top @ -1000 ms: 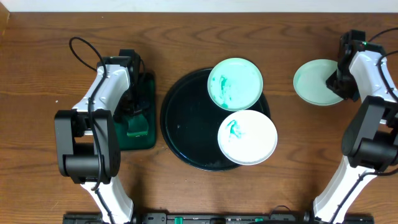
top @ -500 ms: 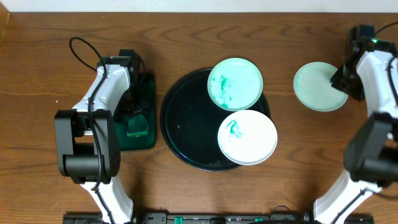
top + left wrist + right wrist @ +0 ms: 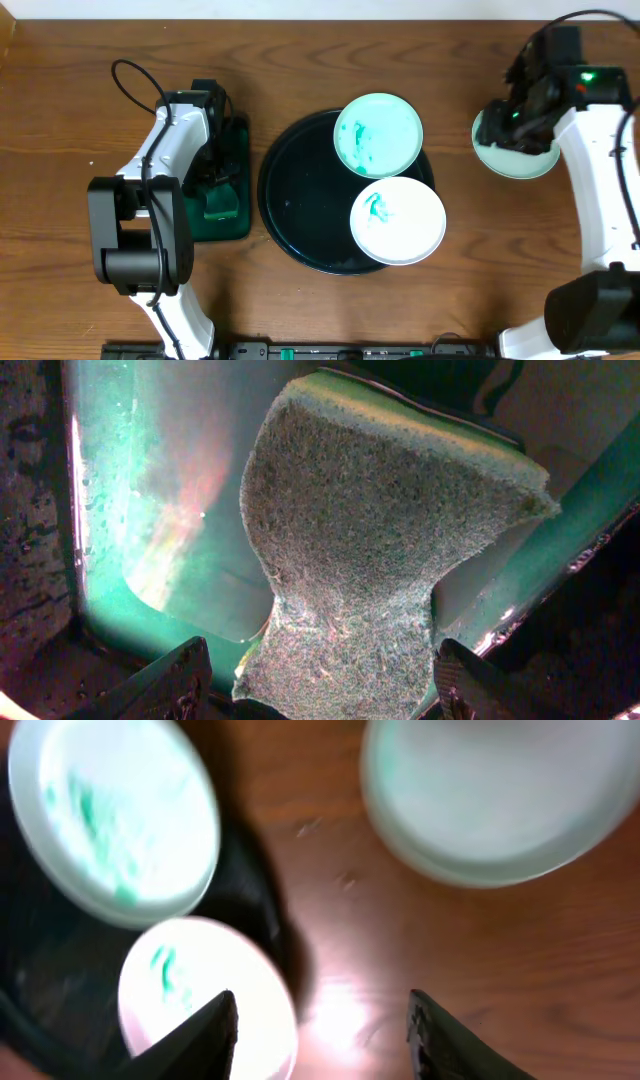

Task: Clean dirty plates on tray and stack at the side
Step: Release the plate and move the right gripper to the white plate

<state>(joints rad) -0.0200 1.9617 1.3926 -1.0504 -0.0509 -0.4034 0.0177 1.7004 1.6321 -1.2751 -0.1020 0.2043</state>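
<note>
While the left claw (image 3: pixel 325 680) is open around the green sponge (image 3: pixel 370 530) near the left edge of the surface (image 3: pixel 60 250), the right claw (image 3: pixel 322 1030) is hanging spread and empty. Two smeared plates (image 3: pixel 378 134) (image 3: pixel 398 220) are sitting on the right side of the central tray (image 3: pixel 300 200). A third plate (image 3: pixel 510 155) is lying near the far right corner.

Brown wooden table (image 3: pixel 300 300), bearing large round glossy black tray (image 3: pixel 300 200) centrally, small dark green rectangular tray (image 3: pixel 237 225) left, pale mint round plate (image 3: pixel 510 162) right.

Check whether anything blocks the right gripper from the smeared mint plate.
Nothing visible does: only bare brown wooden table lies between the right gripper and the smeared mint-green round plate on the glossy black round tray.
</note>
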